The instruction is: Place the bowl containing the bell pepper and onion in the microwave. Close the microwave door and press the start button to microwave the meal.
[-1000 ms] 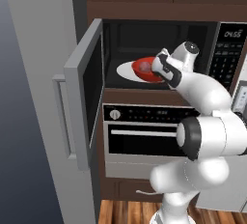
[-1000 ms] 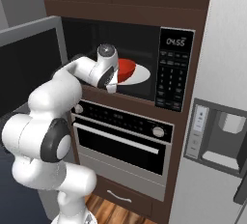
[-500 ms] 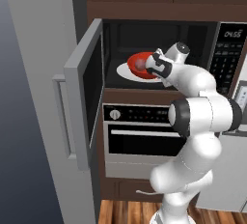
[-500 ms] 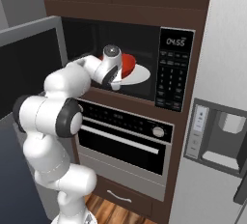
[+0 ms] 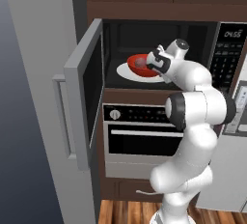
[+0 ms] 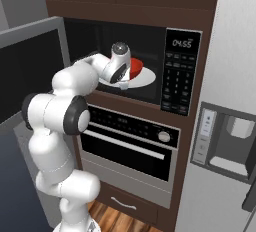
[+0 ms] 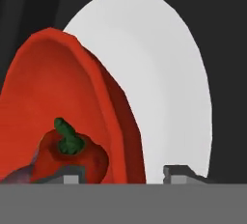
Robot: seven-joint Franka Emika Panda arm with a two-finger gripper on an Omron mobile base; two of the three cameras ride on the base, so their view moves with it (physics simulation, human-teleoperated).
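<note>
Inside the microwave (image 5: 159, 39), the tool (image 7: 120, 174) straddles the bowl (image 7: 58, 102) rim, grip unclear.

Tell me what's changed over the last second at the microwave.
The arm reached further into the microwave, the red bowl still on the white turntable plate. Gripper straddles the bowl's rim. The door stayed wide open, clock unchanged.

base views: behind arm (left, right), sharing microwave (image 5: 159, 54) | hand view: close on bowl (image 7: 72, 112)
</note>
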